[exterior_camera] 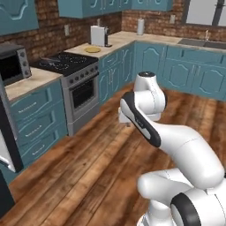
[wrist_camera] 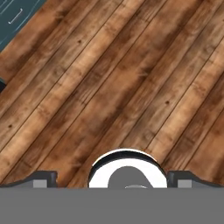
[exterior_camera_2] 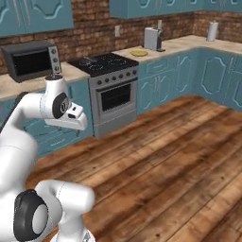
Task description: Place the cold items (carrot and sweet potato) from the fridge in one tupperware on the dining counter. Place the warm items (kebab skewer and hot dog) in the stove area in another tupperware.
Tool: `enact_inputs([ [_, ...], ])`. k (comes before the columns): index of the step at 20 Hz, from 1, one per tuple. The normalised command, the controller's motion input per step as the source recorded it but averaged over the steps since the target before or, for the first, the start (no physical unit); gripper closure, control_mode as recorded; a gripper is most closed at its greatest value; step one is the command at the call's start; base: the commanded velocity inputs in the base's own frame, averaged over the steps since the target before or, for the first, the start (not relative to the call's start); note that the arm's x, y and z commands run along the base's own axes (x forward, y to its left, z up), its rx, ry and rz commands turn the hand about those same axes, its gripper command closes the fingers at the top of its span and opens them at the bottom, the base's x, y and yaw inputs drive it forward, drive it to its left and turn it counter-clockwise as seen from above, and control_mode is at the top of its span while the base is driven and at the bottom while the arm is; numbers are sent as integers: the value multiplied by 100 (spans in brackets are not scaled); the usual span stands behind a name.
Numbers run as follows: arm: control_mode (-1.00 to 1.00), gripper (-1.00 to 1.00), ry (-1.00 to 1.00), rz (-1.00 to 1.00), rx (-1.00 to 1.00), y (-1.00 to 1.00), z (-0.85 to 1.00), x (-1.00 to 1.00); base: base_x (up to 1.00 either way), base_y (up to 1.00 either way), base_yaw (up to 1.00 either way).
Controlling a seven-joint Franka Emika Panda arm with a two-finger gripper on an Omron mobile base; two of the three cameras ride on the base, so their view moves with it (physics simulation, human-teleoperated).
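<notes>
The stove area shows as a black cooktop (exterior_camera: 66, 62) (exterior_camera_2: 106, 62) over a steel oven front (exterior_camera: 84, 95) (exterior_camera_2: 116, 97), set between beige counters. A small dark pan (exterior_camera_2: 85, 60) sits on a back burner. My gripper (wrist_camera: 112, 179) hangs over bare wooden floor, well short of the stove. Its dark fingertips (wrist_camera: 43, 178) stand wide apart and open, with nothing between them. The white hand (exterior_camera_2: 71, 122) points down at the floor. Carrot, sweet potato, kebab skewer, hot dog, tupperware and dining counter are out of view.
A microwave (exterior_camera: 13, 66) (exterior_camera_2: 30, 59) stands on the counter left of the stove. A coffee machine, a yellow plate (exterior_camera: 92, 49) and a paper towel roll (exterior_camera: 140, 26) lie further along. A dark tall panel (exterior_camera: 6, 145) stands at the far left. Teal cabinets line both walls.
</notes>
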Motion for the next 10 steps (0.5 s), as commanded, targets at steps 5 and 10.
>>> enact_inputs([
  [5,100,-100,0,0,0,0,0,0,100,-19,12],
  [10,100,-100,0,0,0,0,0,0,100,-65,31],
])
